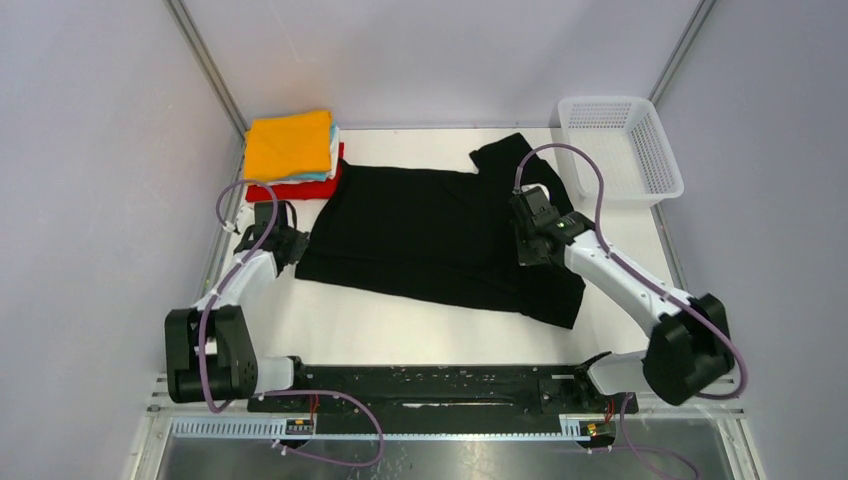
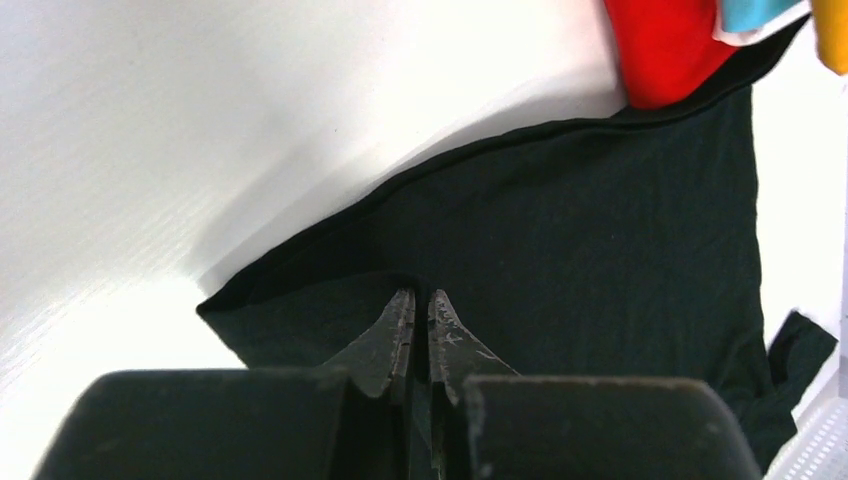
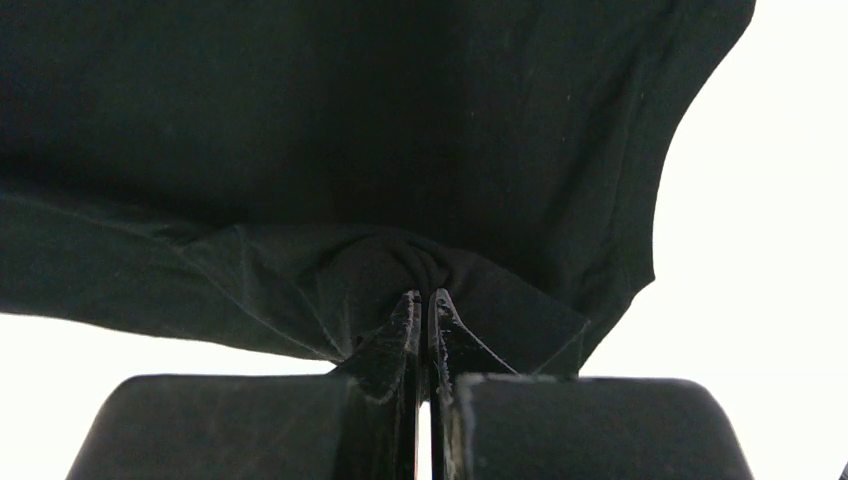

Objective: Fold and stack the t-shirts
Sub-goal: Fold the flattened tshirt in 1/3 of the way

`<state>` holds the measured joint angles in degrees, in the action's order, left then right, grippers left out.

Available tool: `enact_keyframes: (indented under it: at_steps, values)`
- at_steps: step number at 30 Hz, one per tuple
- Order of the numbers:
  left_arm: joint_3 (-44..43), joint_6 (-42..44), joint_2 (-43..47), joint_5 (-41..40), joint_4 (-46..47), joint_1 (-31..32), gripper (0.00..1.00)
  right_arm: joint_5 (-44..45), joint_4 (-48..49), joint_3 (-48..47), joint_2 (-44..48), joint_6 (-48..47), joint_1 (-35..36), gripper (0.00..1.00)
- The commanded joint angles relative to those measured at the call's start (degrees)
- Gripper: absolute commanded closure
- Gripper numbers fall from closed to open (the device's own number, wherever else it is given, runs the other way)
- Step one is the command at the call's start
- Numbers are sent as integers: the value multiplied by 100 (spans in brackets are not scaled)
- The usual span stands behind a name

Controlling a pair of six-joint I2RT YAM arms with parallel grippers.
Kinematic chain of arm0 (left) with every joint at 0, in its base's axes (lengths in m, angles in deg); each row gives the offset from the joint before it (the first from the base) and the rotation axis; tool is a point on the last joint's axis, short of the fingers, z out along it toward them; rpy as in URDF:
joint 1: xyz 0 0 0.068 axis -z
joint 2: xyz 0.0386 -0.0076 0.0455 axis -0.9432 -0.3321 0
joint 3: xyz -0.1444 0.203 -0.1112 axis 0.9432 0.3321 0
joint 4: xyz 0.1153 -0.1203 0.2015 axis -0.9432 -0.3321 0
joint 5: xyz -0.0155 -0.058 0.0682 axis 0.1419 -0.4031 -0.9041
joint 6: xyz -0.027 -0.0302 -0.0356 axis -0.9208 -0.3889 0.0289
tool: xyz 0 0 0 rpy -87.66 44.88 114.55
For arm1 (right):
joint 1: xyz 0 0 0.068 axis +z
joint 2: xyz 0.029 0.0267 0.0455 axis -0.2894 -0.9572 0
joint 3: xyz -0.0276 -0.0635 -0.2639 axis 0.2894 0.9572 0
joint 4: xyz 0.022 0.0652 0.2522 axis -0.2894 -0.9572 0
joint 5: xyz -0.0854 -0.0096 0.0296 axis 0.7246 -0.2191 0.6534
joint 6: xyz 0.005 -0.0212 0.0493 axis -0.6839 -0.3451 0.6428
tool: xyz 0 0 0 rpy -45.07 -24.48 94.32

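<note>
**Black t-shirt is the last one to go, and its fold is already under way**

Working out from the near side of the worktop: both arms reach in and each has a bit of the black shirt. The left gripper has its jaws pressed together on the near-left corner by the hem. The wrist view shows the cloth tenting up to the tips and a shadow under the edge, so I'd call that a pinch with the corner a little off the surface. The right gripper is clamped on a bunched wad of fabric on the shirt's right side, and that one is a clear grab.

The shirt itself lies spread out across the middle of the worktop, mostly flat and a bit skewed, with one sleeve poking toward the far side. The near side is folded over in a long strip, so I reckon the first fold is well under way.

Further back in the far-left corner is the finished stack: orange shirt on top, slivers of white and light blue under it, red shirt at the bottom. The black shirt's far-left corner meets that red one, but I can't tell which lies over which. The white mesh basket sits in the far-right corner.

So that's four done. This one has some of its folding left, and then it goes on the pile.
</note>
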<state>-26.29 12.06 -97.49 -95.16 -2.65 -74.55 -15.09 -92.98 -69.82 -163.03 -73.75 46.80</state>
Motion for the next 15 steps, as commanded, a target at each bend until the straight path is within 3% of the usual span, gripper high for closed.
enact_keyframes:
  at_steps: [1, 4, 7, 9, 10, 12, 15]
  values:
    - [-443, 138, -650, -186, 603, 8, 96, -253, 585, -432, -742, -223, -399, 99]
    - [-853, 247, -1248, -213, 545, 8, 84, -278, 828, -814, -1387, -203, -660, 93]
    - [-1261, 354, -1673, -72, 456, 8, 63, -294, 896, -1385, -2031, -255, -893, 83]
    - [-1387, 431, -1663, 49, 407, 8, 33, -243, 797, -1765, -2336, -262, -1012, 65]
    - [-1400, 460, -1595, 88, 392, 10, 7, -249, 784, -1863, -2412, -246, -1061, 53]
    - [-1356, 529, -1365, 214, 391, 16, 1, -328, 801, -1860, -2324, -239, -1090, 4]
    - [-1126, 661, -874, 432, 394, 36, 1, -541, 1059, -1315, -1852, -113, -1090, 1]
